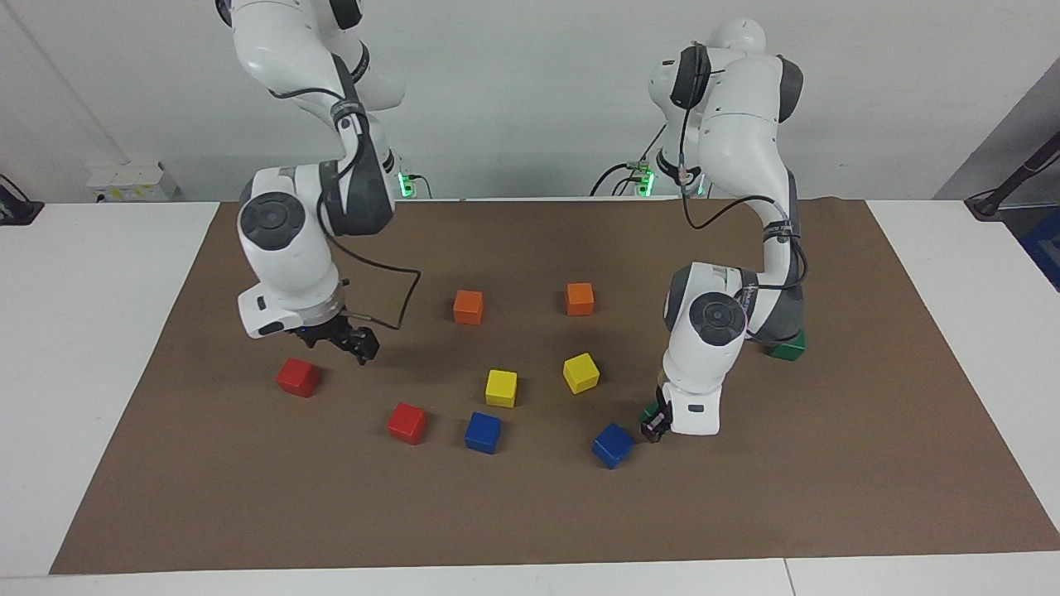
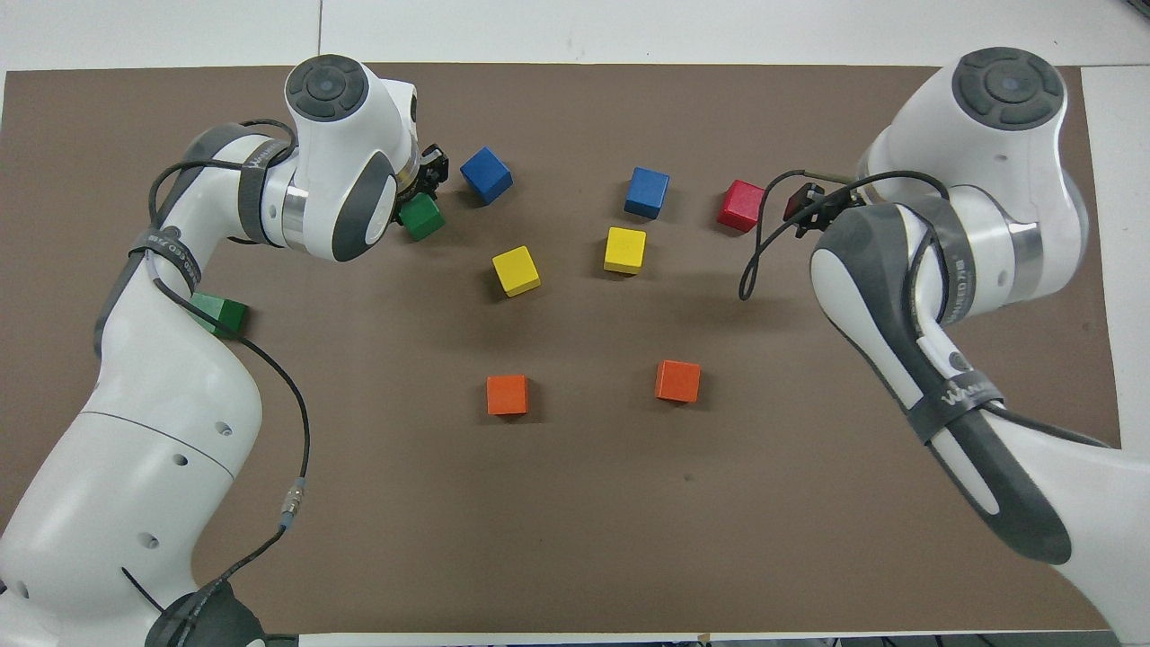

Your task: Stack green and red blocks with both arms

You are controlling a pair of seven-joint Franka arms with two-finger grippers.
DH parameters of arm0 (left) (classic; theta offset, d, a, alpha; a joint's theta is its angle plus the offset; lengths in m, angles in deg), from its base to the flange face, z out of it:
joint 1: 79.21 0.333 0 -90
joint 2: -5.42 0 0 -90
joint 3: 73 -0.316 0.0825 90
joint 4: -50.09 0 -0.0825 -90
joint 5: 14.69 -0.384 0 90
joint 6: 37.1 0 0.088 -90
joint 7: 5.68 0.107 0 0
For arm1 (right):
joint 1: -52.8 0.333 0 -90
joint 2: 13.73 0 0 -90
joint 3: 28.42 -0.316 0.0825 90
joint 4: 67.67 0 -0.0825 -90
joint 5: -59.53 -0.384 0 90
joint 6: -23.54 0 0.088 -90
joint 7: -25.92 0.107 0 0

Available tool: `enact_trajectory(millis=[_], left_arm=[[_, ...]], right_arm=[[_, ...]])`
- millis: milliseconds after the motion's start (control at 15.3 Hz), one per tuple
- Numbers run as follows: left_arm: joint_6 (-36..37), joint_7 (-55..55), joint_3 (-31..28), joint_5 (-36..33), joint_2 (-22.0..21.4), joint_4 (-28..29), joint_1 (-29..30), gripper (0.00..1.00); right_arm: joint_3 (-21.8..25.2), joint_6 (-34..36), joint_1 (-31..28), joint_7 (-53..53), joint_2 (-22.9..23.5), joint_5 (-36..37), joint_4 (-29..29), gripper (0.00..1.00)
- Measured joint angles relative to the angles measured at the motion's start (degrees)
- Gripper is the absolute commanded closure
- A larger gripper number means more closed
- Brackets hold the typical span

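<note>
Left gripper (image 1: 654, 425): jaws clenched on green block (image 2: 420, 217), for stacking. Right gripper (image 1: 352, 342): jaws released, raised above table (image 1: 132, 447) between red blocks (image 1: 297, 377).

Left gripper (image 1: 653, 426) was down at the mat, fingers closed. Right gripper (image 1: 352, 343) hung raised above it, fingers spread, wrist pointing down, arm bent.

One green cube (image 2: 420, 217) sits on the brown mat, clamped in the left tool (image 1: 654, 424); the other green cube (image 1: 787, 346) lies nearer the robots, half hidden by that arm. Two red cubes (image 1: 297, 377) (image 1: 407, 423) rest flat toward the right arm's end, apart.
</note>
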Motion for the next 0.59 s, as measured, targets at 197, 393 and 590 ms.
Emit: enact_trajectory(millis=[197,393,590], left_arm=[[5.2,6.1,-1.1,0.0,-3.3,-0.4,2.0,1.00],[10.2,19.8,-1.2,0.9,-14.0,6.7,7.2,1.00],[11.0,34.7,-1.2,1.7,-26.2,20.9,12.2,1.00]], right_arm=[[-0.1,-0.3,2.7,6.1,2.5,0.3,-0.9,0.00],[-0.1,-2.3,3.6,7.9,6.6,0.3,-3.7,0.00],[0.0,-3.6,3.6,8.2,10.1,0.3,-7.1,0.00]])
